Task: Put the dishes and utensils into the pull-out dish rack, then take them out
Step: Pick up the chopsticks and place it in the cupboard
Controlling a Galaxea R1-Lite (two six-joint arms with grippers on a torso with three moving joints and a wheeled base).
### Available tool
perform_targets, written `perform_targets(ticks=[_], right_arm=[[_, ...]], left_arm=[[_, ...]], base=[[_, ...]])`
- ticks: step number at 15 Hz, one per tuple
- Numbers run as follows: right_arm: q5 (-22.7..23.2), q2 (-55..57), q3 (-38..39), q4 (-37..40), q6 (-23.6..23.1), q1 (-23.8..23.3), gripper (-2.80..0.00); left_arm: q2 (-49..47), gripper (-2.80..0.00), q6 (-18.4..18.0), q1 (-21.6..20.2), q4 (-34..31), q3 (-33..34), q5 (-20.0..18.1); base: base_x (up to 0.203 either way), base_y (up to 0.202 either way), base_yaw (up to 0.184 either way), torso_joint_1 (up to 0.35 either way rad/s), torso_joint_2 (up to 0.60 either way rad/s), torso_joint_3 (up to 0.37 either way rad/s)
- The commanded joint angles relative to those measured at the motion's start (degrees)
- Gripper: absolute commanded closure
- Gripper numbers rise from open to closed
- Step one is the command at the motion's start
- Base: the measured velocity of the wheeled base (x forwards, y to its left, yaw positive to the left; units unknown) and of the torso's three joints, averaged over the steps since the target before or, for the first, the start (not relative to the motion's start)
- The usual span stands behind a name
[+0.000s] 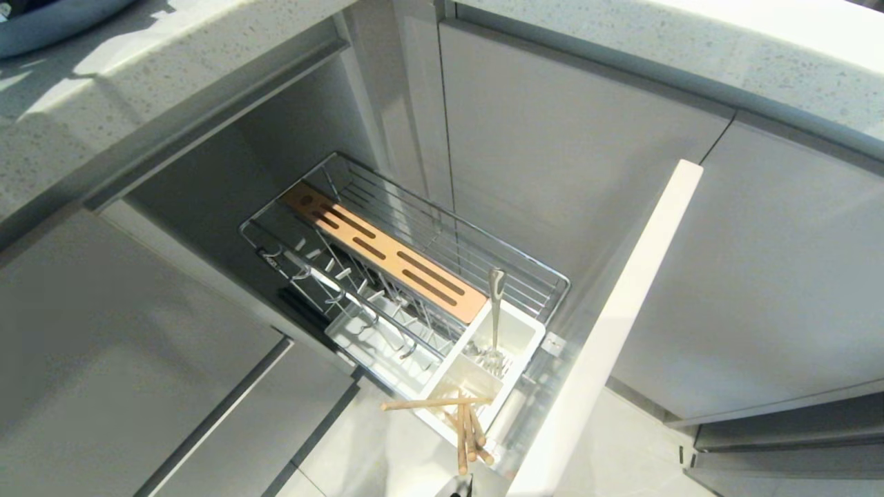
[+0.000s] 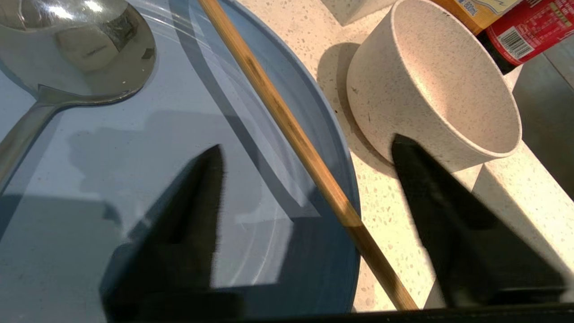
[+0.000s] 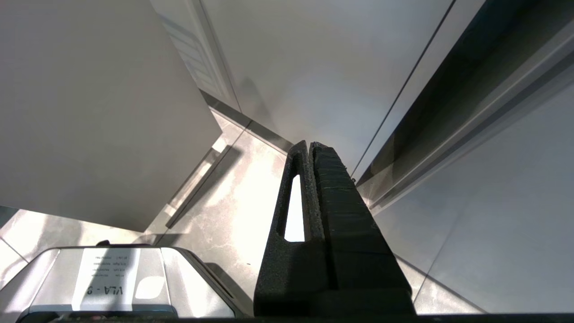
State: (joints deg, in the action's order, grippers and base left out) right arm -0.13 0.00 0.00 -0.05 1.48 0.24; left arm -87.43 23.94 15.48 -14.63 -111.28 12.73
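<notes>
The left claw (image 2: 305, 188) is spread wide and empty, straddling a light wooden chopstick (image 2: 287, 130) across the flat round light-blue plate (image 2: 134, 157), which also carries a silver metal spoon (image 2: 76, 49). A cream-white speckled bowl (image 2: 430, 85), empty, sits beside it on the speckled tabletop (image 2: 385, 224). The chrome wire pull-out dish rack (image 1: 414, 269) holds wooden chopsticks (image 1: 464, 431) and a silver utensil (image 1: 494, 310) in its white plastic caddy (image 1: 476, 373). The right claw (image 3: 310, 148) is pressed together over the floor.

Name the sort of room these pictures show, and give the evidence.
Most likely a home kitchen: a speckled stone countertop over flat cabinet fronts, a pull-out dish rack holding chopsticks, and a plate and bowl on the counter.
</notes>
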Motion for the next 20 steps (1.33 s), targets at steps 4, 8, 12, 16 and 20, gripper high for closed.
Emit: perform_targets(ticks=[4, 8, 12, 16, 20], right_arm=[[0.05, 0.0, 0.09, 0.05, 0.02, 0.02, 0.0], [0.05, 0.0, 0.02, -0.04, 0.02, 0.02, 0.0], [0.04, 0.0, 0.02, -0.04, 0.02, 0.02, 0.0], [0.02, 0.0, 0.09, -0.04, 0.02, 0.02, 0.0], [0.03, 0.0, 0.08, -0.04, 0.02, 0.02, 0.0]], left_arm=[[-0.02, 0.0, 0.16, -0.01, -0.05, 0.01, 0.11], [0.07, 0.0, 0.22, 0.25, 0.04, 0.01, 0.11], [0.33, 0.0, 0.2, 0.25, 0.04, 0.01, 0.19], [1.73, 0.0, -0.45, 0.34, 2.88, 0.01, 1.13], [3.61, 0.0, -4.81, 0.7, 7.13, 0.09, 3.87]], base=[[0.0, 0.0, 0.0, 0.0, 0.0, 0.0], [0.0, 0.0, 0.0, 0.0, 0.0, 0.0], [0.0, 0.0, 0.0, 0.0, 0.0, 0.0], [0.0, 0.0, 0.0, 0.0, 0.0, 0.0], [0.0, 0.0, 0.0, 0.0, 0.0, 0.0]])
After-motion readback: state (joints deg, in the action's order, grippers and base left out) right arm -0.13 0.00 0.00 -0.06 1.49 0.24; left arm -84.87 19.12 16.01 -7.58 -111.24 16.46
